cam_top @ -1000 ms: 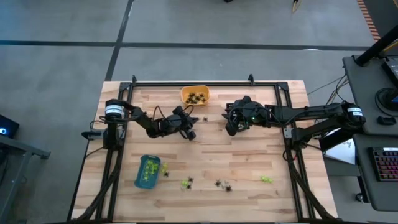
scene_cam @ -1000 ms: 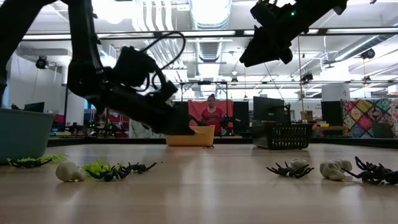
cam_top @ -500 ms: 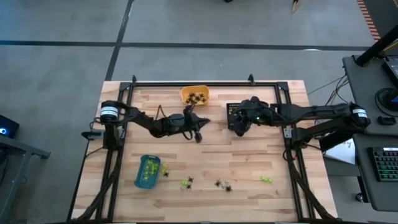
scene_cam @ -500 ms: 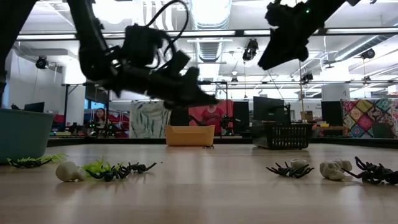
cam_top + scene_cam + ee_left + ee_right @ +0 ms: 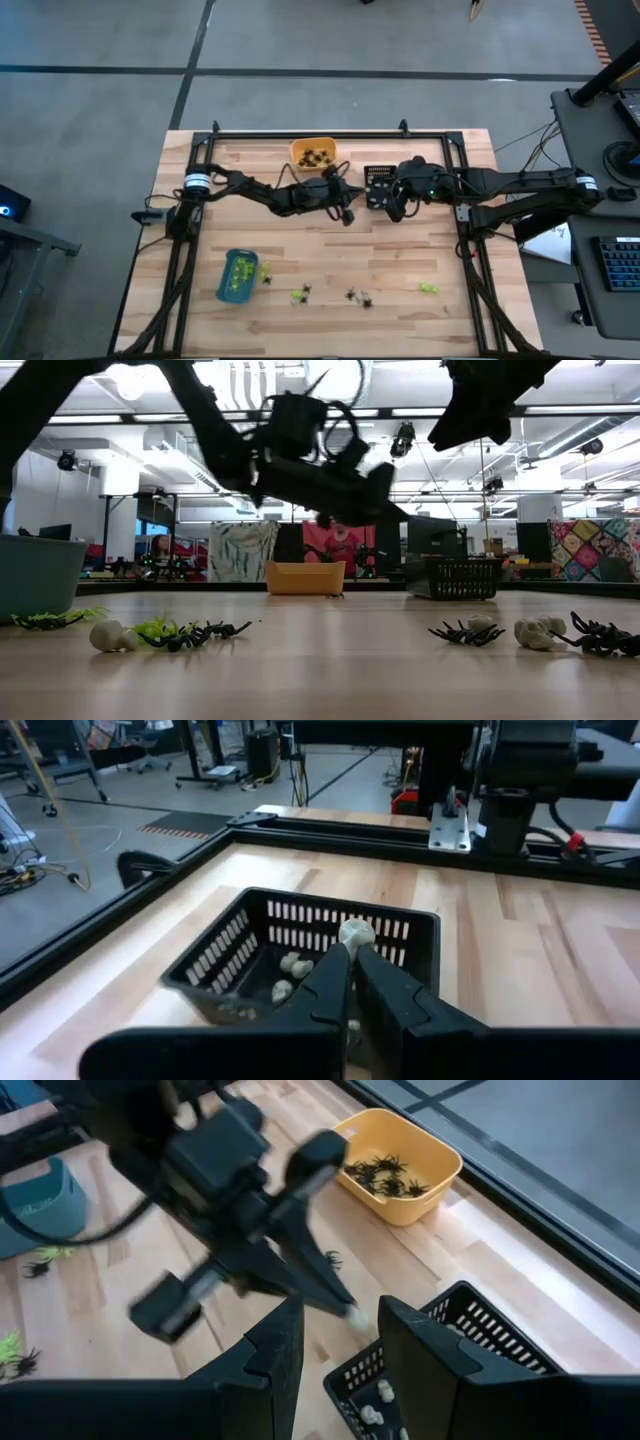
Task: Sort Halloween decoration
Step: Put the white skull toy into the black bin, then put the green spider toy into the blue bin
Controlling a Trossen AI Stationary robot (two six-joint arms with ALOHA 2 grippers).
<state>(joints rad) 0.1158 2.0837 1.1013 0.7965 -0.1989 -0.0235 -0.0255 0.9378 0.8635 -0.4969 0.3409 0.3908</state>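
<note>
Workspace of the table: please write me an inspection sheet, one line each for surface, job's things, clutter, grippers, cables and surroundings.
Surface: wooden table inside a dark frame.
Job's things: whitish trinkets in the black tray; black spiders in the orange tray; green pieces in the blue tray; loose trinkets on the near part of the table.
Clutter: nothing seen.
Grippers: left gripper shut on a whitish trinket, beside the black tray; right gripper partly open, holding nothing, above the black tray.
Cables: looped cable on the left arm.
Surroundings: workshop hall; a person far behind the table; desk with keyboard at the right.
</note>
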